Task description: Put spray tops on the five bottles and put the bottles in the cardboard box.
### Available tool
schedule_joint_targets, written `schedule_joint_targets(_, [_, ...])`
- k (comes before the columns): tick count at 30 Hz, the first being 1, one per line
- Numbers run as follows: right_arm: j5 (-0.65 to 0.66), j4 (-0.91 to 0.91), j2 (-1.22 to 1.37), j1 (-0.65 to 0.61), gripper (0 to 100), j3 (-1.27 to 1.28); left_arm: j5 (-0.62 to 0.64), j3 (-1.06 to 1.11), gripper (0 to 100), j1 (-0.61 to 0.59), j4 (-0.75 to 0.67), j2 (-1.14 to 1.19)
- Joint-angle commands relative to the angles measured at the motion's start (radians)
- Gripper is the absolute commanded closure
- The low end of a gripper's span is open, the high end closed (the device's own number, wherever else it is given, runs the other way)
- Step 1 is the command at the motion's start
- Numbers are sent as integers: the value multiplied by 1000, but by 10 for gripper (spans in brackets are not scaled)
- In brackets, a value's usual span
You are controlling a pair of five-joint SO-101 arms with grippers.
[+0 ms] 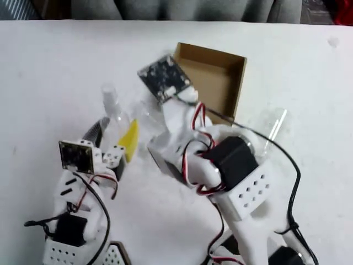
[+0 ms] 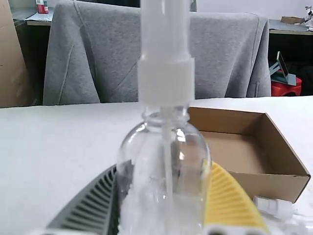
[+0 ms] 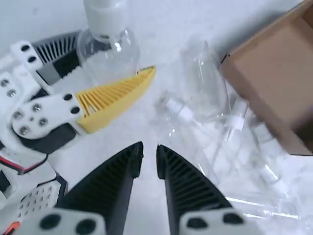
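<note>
**Your left claw grips a capped bottle upright; your right claw is nearly closed on nothing.**

High view: your left claw [image 1: 118,126] clamps a clear bottle [image 1: 117,117] that stands on the white desk [image 1: 55,66]. A spray top [image 1: 110,94] sits on the bottle's neck. The cardboard box [image 1: 216,77] stands apart from it, with your right arm [image 1: 220,160] between them. Left wrist view: the grey finger [image 2: 98,200] and the yellow finger [image 2: 230,196] press against opposite sides of the bottle. The open box is on the desk beyond it, and a loose spray top [image 2: 274,206] lies just beside the box's near wall. Right wrist view: your right claw [image 3: 150,149] is narrow, its black fingers [image 3: 117,171] a slim gap apart and gripping nothing. Loose bottles [image 3: 205,81] lie on their sides near the box.
</note>
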Motion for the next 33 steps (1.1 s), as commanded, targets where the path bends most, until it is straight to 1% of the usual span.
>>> schedule_joint_targets(1, [-2, -85, -90, 8, 982, 166, 2, -94, 980, -10, 28, -1])
schedule_joint_targets(3, [-2, -160, -122, 7, 982, 275, 3, -157, 980, -10, 57, 67])
schedule_joint_targets(7, [2, -328, -176, 8, 982, 448, 5, -330, 980, -12, 71, 308])
schedule_joint_targets(10, [55, -435, -211, 12, 981, 554, 5, -445, 980, -12, 66, 478])
schedule_joint_targets(15, [60, -647, -285, 10, 981, 750, 17, -542, 980, -13, 57, 656])
schedule_joint_targets(17, [60, -713, -328, 7, 981, 822, 100, -522, 980, -13, -9, 685])
schedule_joint_targets(20, [60, -786, -407, -27, 981, 907, 256, -442, 980, -13, -164, 694])
schedule_joint_targets(22, [58, -806, -461, -62, 981, 939, 316, -402, 980, -15, -244, 694])
schedule_joint_targets(25, [-3, -809, -510, -116, 982, 951, 324, -388, 980, -41, -267, 699])
schedule_joint_targets(28, [-26, -825, -509, -156, 982, 959, 324, -388, 980, -77, -275, 700])
schedule_joint_targets(31, [-23, -909, -492, -180, 982, 1016, 327, -381, 980, -87, -321, 700])
schedule_joint_targets(33, [-23, -989, -484, -188, 982, 1062, 330, -381, 980, -84, -325, 700])
